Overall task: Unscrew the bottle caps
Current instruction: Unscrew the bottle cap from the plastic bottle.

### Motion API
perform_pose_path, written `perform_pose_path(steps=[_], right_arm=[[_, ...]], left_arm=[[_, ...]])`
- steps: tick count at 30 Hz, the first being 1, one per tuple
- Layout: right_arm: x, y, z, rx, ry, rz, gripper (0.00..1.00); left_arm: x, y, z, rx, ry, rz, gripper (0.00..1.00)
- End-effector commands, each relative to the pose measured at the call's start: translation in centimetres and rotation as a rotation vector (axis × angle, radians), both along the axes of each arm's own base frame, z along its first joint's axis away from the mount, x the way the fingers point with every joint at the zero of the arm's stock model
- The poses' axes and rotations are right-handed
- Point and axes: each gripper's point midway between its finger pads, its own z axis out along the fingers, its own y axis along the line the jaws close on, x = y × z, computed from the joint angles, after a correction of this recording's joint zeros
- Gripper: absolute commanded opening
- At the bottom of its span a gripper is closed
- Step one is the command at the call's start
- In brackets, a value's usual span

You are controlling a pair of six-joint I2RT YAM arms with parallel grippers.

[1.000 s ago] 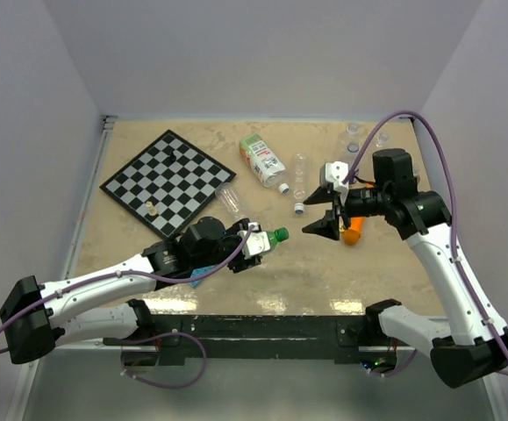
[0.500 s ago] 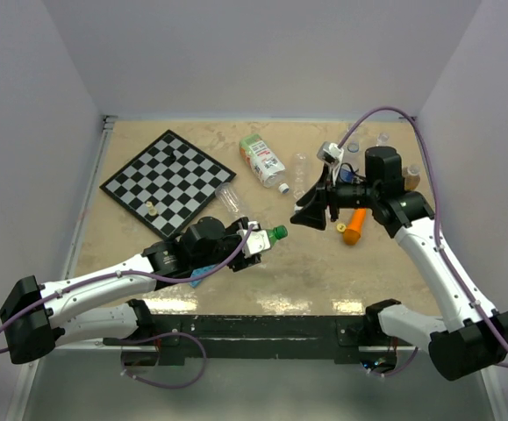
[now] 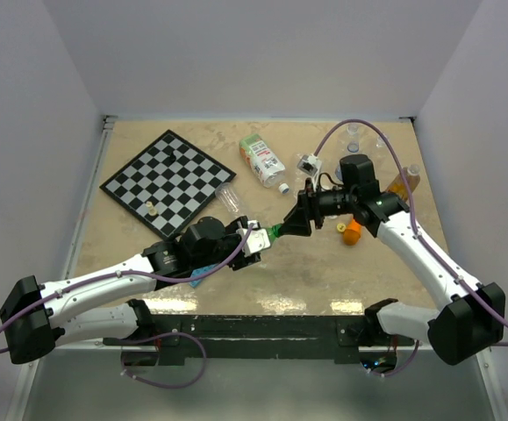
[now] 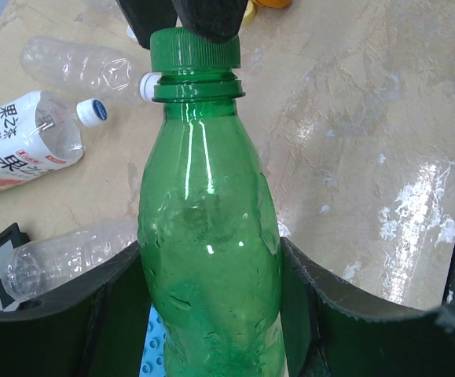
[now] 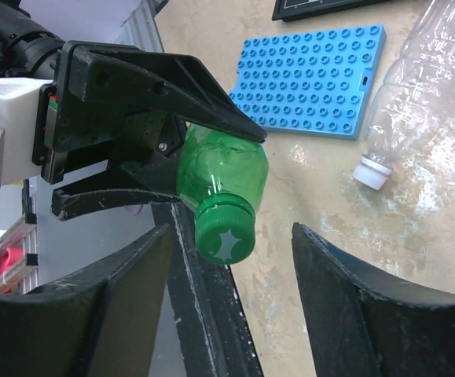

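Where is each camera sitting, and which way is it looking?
Top external: high behind the arms, looking down on the table; left arm and right arm both show.
Left wrist: on the left arm, looking past the left fingers, up the green bottle to the green cap.
Right wrist: on the right arm, looking between the open right fingers straight at the cap's top.
Shared: both wrist views show that bottle and cap.

Reaches low toward the middle with the left arm, forearm stretched out. Grips a green bottle (image 4: 210, 236) by its body in the left pincer (image 3: 260, 239), 1 finger pressed to each side. Bends the right arm at the elbow, wrist turned leftward. Holds the right pincer (image 5: 231, 236) spread, 2 fingers flanking the cap (image 5: 225, 234).
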Motion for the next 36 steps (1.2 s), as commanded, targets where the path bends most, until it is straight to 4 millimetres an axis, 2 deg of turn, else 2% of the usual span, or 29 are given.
perform_pose_path(steps=[1,8,12,17,18,21,29,34,36], right_arm=[[0.0,0.6,0.6,0.019,-0.018,0.008,0.64],[-0.4,0.9,-0.1,0.005,0.002,0.027,0.52],[-0.7,1.1,-0.5,-0.007,0.004,0.047,0.35],[-0.6,0.9,0.3,-0.007,-0.078,0.079,0.04],[-0.5,0.8,0.5,-0.013,-0.126,0.087,0.00],[-0.2,0.4,1.0,-0.044,-0.244,0.129,0.00],[-0.5,-1.0,1.6,-0.171,-0.674,0.555,0.00],[0.2,-2.4,1.4,-0.259,-1.186,0.749,0.00],[0.7,-2.7,2.5,-0.302,-1.473,0.805,0.00]], left_arm=[[0.5,-0.4,2.2,-0.061,-0.035,0.017,0.07],[0.7,-0.4,2.1,-0.062,-0.033,0.024,0.07],[0.8,-0.3,2.2,-0.063,-0.035,0.034,0.06],[0.8,-0.3,2.2,-0.063,-0.035,0.032,0.06],[0.7,-0.3,2.2,-0.063,-0.034,0.029,0.06],[0.5,-0.4,2.3,-0.068,-0.033,0.017,0.06],[0.1,-0.6,2.2,-0.068,-0.027,-0.007,0.06],[-0.2,-0.5,2.6,-0.080,-0.037,-0.023,0.06],[-0.3,-0.6,2.6,-0.082,-0.033,-0.030,0.06]])
